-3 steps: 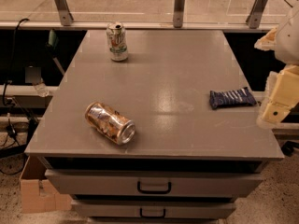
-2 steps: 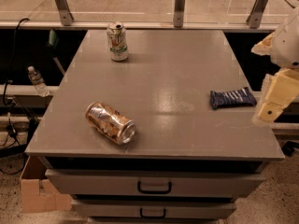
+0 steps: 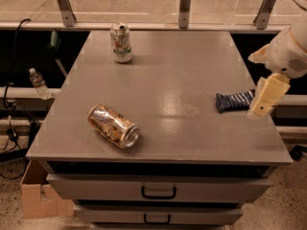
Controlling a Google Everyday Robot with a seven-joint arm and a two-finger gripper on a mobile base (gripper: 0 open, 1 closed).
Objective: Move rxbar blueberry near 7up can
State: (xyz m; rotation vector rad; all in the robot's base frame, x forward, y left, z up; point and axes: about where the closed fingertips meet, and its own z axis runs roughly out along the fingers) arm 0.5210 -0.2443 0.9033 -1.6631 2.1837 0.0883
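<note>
The rxbar blueberry [image 3: 233, 101], a small dark navy wrapper, lies flat near the table's right edge. The 7up can [image 3: 121, 42], white and green with a silver top, stands upright at the far left of the grey table [image 3: 163, 80]. My gripper [image 3: 266, 98] hangs at the right edge of the view, its cream-coloured finger just right of the bar and partly in front of the bar's right end. It holds nothing that I can see.
A shiny silver can with orange-brown markings [image 3: 113, 126] lies on its side at the front left. A water bottle [image 3: 38, 83] sits left of the table, a cardboard box [image 3: 39, 195] on the floor. Drawers with handles [image 3: 158, 193] are below the tabletop.
My gripper has moved left and a little toward the bar's right end. The bar and both cans have not moved.
</note>
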